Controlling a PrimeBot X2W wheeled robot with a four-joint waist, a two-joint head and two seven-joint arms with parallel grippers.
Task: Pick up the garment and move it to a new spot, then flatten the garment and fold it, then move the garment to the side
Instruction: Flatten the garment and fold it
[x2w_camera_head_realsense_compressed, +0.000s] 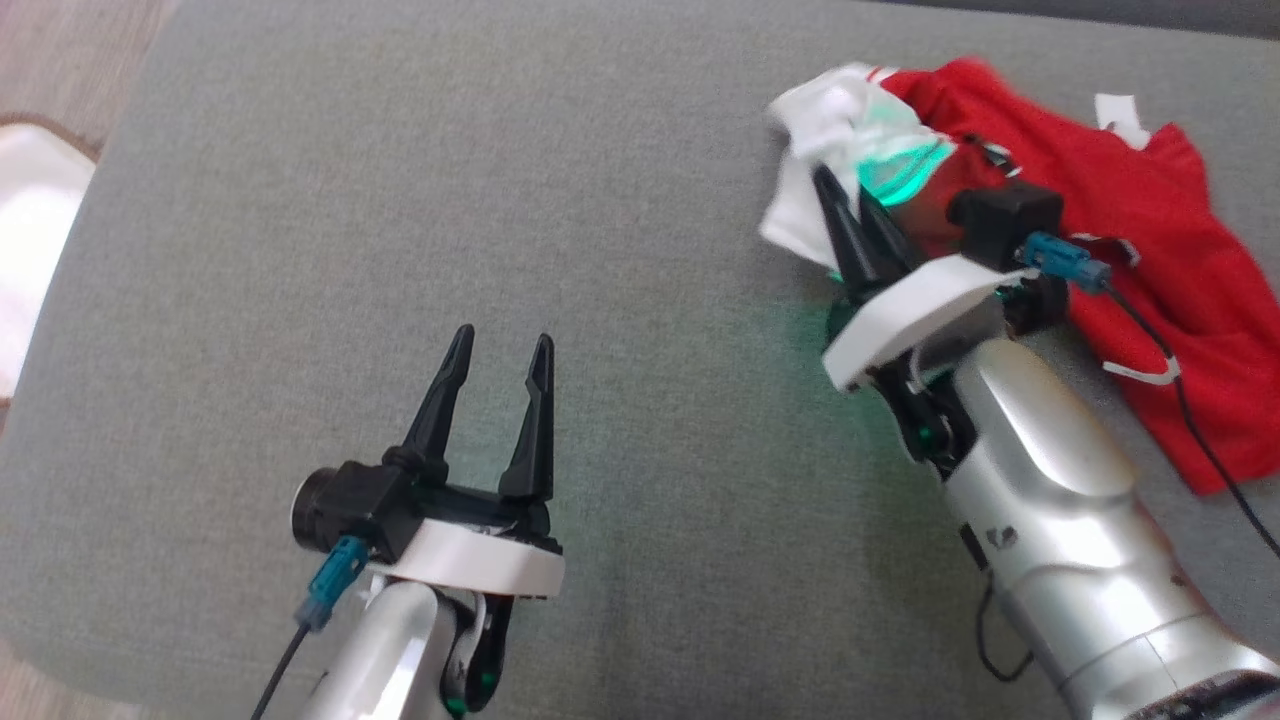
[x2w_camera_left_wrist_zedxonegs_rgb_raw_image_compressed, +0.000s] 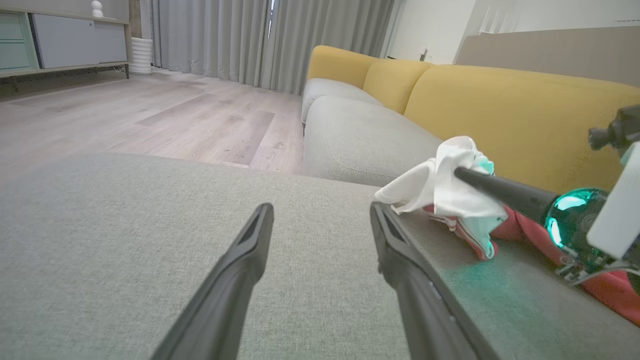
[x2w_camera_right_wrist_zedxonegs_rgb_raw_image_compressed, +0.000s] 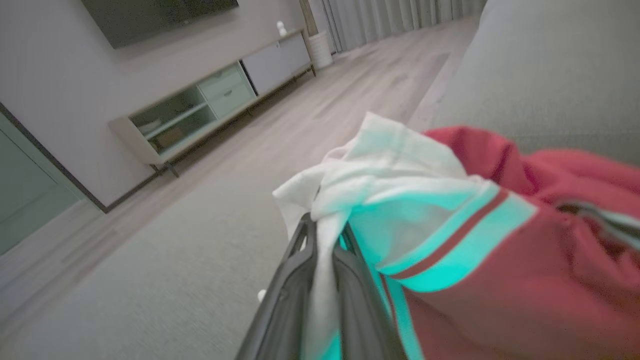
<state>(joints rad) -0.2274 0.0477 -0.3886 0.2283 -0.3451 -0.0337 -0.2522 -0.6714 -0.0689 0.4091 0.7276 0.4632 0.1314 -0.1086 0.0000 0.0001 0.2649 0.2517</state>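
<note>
Seemingly firm: right end effector (x2w_camera_right_wrist_zedxonegs_rgb_raw_image_compressed: 326, 231) on garment (x2w_camera_right_wrist_zedxonegs_rgb_raw_image_compressed: 500, 280)

Grey upholstered seat (x2w_camera_head_realsense_compressed: 400, 250), woven cloth, rounded at the near left corner. Lying on it toward the far right: one crumpled red garment (x2w_camera_head_realsense_compressed: 1180, 250) with white trim, its white part bunched up at the left end. Greenish glow on the cloth just beside.

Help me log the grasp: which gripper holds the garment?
The right gripper, shut on the white end of the garment; the left gripper stands open, apart from it.
</note>
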